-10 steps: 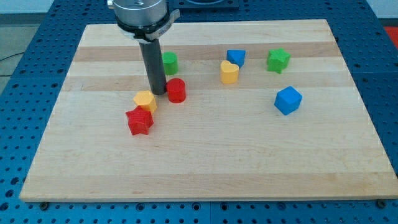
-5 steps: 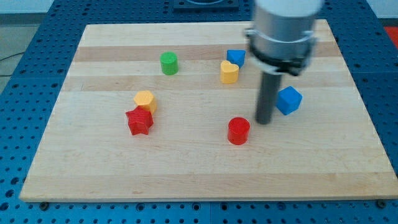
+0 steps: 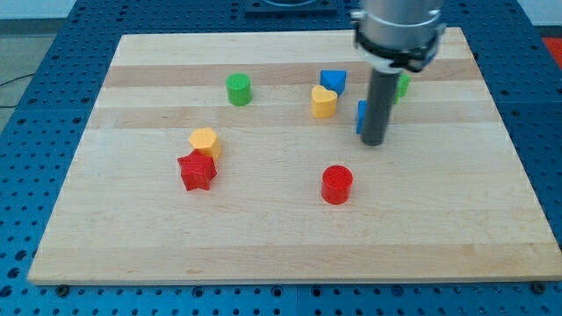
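My tip [image 3: 373, 140] rests on the wooden board at the view's right of centre. Just behind the rod a blue block [image 3: 361, 115] shows only as a sliver at the rod's left edge, touching or very close to it. A green block [image 3: 402, 85] is mostly hidden behind the rod near the view's top. A yellow heart block [image 3: 323, 102] and a blue block [image 3: 333, 82] lie to the rod's left. Below the tip sits a red cylinder [image 3: 336, 184].
A green cylinder [image 3: 238, 89] stands at upper centre-left. An orange block [image 3: 205, 141] touches a red star [image 3: 197, 170] at the left. The wooden board [image 3: 132, 228] lies on a blue perforated table [image 3: 26, 175].
The red cylinder was pushed from beside the orange block to lower centre. The rod swept right, then moved toward the view's top, pushing the blue block up and left.
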Controlling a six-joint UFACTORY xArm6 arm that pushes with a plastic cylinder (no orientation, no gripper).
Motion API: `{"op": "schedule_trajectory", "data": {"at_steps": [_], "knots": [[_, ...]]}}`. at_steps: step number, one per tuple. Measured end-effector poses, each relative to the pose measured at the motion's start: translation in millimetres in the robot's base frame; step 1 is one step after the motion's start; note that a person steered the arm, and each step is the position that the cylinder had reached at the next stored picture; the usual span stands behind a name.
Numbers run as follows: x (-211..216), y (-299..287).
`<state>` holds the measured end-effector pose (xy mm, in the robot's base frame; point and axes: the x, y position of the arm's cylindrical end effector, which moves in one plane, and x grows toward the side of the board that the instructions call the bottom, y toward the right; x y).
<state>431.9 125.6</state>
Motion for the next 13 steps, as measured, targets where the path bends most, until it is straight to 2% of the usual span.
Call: {"op": "schedule_trajectory", "data": {"at_steps": [1, 2, 3, 4, 5, 6, 7, 8, 9, 12, 13], "knots": [[-18.4, 25.8], [-42.6, 7.6], [7.0, -126.6], [13.2, -124.6], [15.8, -172.3], [34.7, -172.6], [36.4, -191.5], [22.7, -251.4], [-4.0, -263.6], [6.4, -190.2], [-20.4, -207.1]]}}
